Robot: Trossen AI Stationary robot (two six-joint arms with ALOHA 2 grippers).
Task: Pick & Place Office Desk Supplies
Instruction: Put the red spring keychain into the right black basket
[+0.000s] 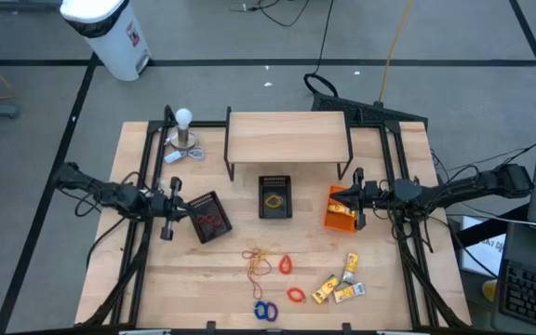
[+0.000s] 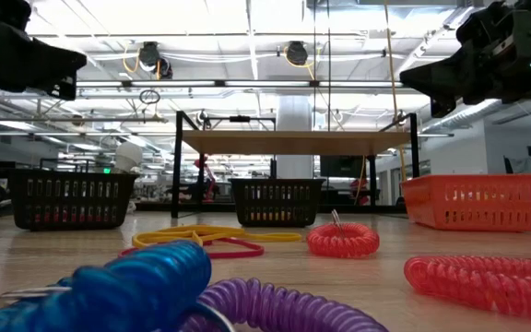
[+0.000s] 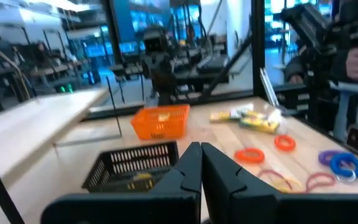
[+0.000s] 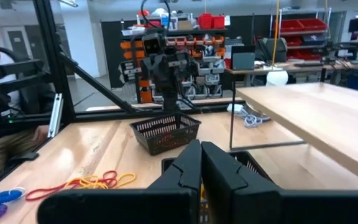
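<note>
Wooden table (image 1: 203, 279): left end effector (image 1: 167, 206) and right end effector (image 1: 359, 198) both closed, empty.

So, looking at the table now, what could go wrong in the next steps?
1. The rubber bands lie tangled together, so a pick may lift several at once.
2. The left black mesh bin sits tilted, close to the shut left gripper; the arm could knock it when it descends.
3. The yellow packets lie in a tight cluster, so the shut right gripper might push them apart instead of grasping one.
</note>
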